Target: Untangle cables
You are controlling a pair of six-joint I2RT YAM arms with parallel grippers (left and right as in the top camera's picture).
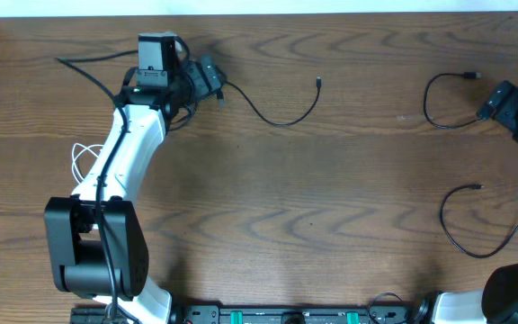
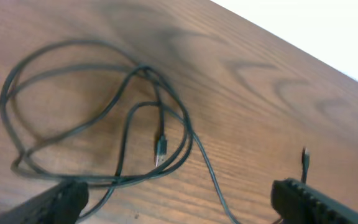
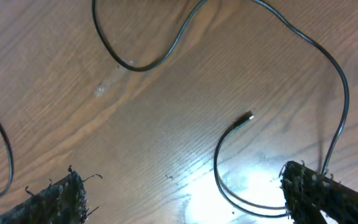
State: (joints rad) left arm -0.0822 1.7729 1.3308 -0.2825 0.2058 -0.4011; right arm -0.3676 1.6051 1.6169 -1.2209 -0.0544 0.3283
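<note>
Cables (image 2: 160, 148) loose on table (image 2: 260, 93); left fingers (image 2: 48, 202) spread wide, holding nothing; right fingers (image 3: 328, 193) wide apart, holding nothing.

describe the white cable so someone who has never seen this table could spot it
Start at the left arm's white link on the left side of the wooden table. Thin loops of the white cable peek out along that link's left edge, partly hidden by it. It is the only pale cord; the other cables are black.
</note>
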